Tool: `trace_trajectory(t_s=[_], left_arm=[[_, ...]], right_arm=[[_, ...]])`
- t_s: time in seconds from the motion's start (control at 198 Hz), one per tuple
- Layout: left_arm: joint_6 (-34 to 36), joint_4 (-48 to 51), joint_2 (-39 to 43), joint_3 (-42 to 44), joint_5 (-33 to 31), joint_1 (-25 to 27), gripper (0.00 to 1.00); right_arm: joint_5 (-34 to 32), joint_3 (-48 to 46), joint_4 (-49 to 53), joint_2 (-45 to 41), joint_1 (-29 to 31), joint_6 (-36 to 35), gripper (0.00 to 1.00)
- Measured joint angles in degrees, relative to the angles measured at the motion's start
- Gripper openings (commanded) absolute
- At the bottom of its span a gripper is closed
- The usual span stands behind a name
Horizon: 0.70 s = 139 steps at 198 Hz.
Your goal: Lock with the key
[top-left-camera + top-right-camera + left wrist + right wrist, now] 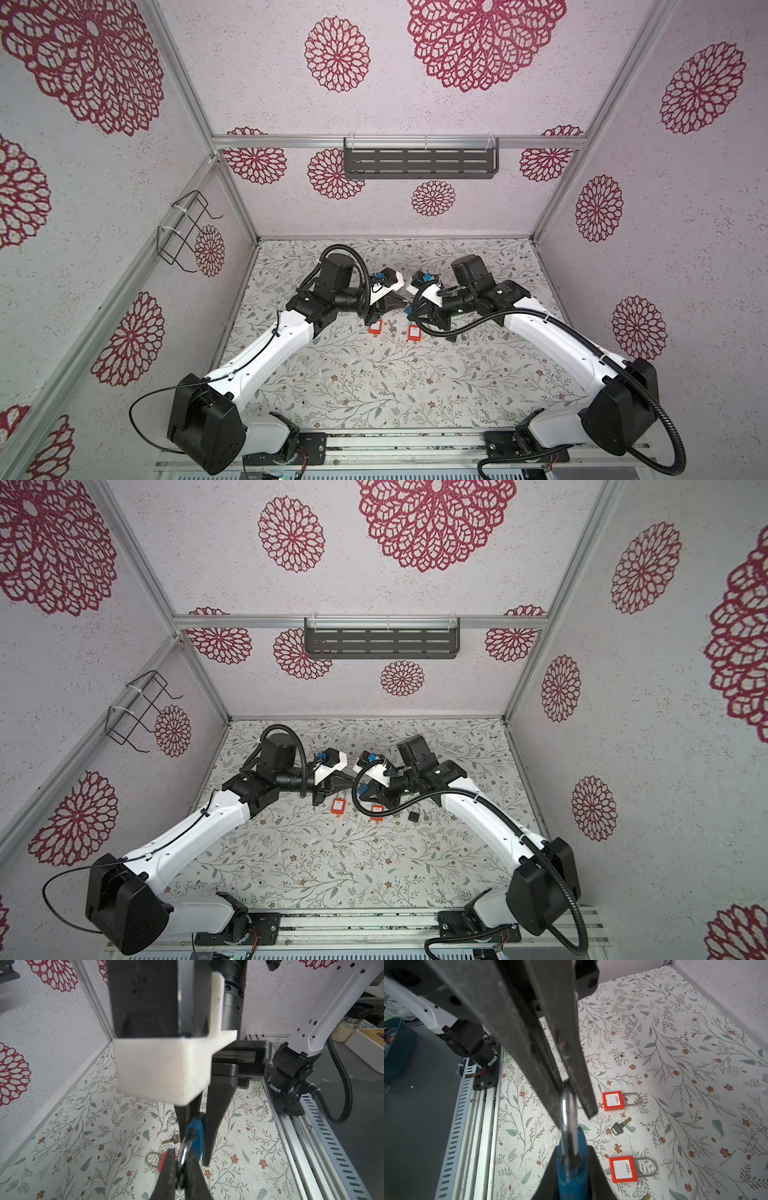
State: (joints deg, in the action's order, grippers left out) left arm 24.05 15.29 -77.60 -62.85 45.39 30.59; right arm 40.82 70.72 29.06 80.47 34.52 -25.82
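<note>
Padlock (571,1169), blue, judged rigid, dense, slick along the steel shackle (569,1118): body clamped between fingers of right gripper (573,1153), shackle pinched by left gripper (182,1159); body the surer hold.

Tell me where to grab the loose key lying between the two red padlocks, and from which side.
Take the key by its grey head, coming straight down from above and pinching across the head's two edges. It lies flat on the table, so only its thin edges offer a hold. The head is the widest part, and the gold blade should stay free to enter a lock.
</note>
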Motion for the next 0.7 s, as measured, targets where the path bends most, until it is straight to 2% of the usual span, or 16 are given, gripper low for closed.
trace_trajectory(t_s=[0.323, 0.701], left_arm=[[1.6, 0.5, 0.0, -0.3, -2.2, 0.1, 0.00], [4.0, 5.4, -3.4, -5.1, -1.7, 0.2, 0.00]], right_arm=[[1.2, 0.0, -1.3, 1.2, -0.5, 0.0, 0.00], [-1.6, 0.0, -2.2, 1.0, -0.9, -2.7, 0.00]])
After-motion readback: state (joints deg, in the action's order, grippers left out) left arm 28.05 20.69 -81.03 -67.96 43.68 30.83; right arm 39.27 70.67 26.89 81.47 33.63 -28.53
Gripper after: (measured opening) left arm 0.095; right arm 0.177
